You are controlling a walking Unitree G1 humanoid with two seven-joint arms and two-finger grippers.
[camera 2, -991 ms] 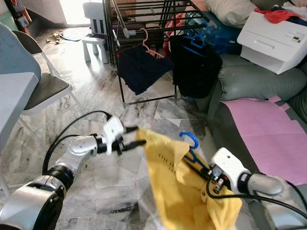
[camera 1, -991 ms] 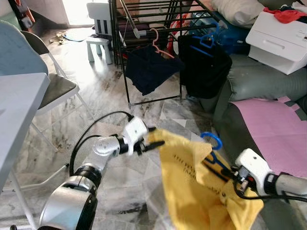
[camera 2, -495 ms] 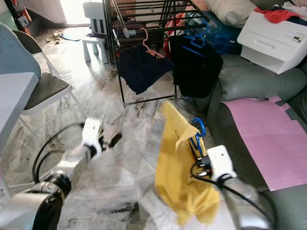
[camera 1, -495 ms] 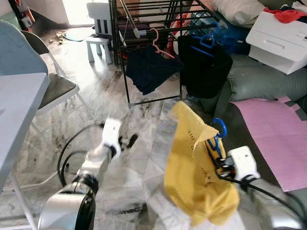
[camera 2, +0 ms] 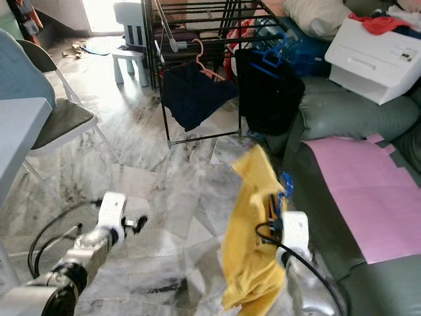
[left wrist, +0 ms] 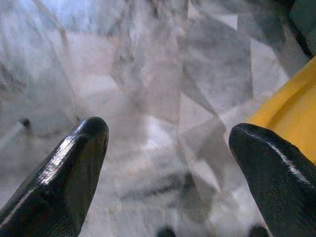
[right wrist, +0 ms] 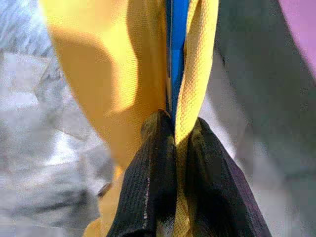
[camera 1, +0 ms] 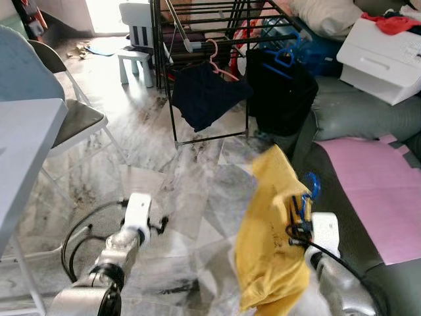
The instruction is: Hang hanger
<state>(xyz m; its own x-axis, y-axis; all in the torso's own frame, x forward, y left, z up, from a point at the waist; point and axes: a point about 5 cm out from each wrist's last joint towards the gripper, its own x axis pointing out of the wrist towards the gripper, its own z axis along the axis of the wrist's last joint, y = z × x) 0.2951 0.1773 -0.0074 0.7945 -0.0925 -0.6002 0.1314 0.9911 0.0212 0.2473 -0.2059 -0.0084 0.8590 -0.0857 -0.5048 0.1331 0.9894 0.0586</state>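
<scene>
- One yellow garment (camera 1: 271, 237) hangs from one blue hanger (camera 1: 304, 195), held up over the marble floor (camera 1: 191, 164) just beside the grey sofa (camera 1: 348, 112).
- The right gripper (right wrist: 175, 148) is clenched on the hanger and a fold of the yellow cloth; its two black fingers (right wrist: 153, 187) press together with blue plastic and fabric between them.
- Most of the hanger is buried in the cloth; only its hook and a short run of the neck show.
- The left gripper (left wrist: 168, 163) is low over the floor, well apart from the garment, its two fingers spread wide with nothing between them.
- Farther off stands one black drying rack (camera 1: 197, 39), carrying two dark garments: a navy one (camera 1: 207, 92) on a pink hanger (camera 1: 217, 59), and a black one (camera 1: 279, 89) on a second blue hanger (camera 1: 283, 56).
- One folding chair (camera 1: 72, 118) and one small white stool (camera 1: 138, 59) stand on the robot's left.
- One white box (camera 1: 381, 59) sits on the sofa with a red cloth (camera 1: 395, 20) on top, cut off at the edge.
- One pink sheet (camera 1: 375, 184) lies on the sofa seat.
- The yellow garment is blurred, so the print on it cannot be read.
</scene>
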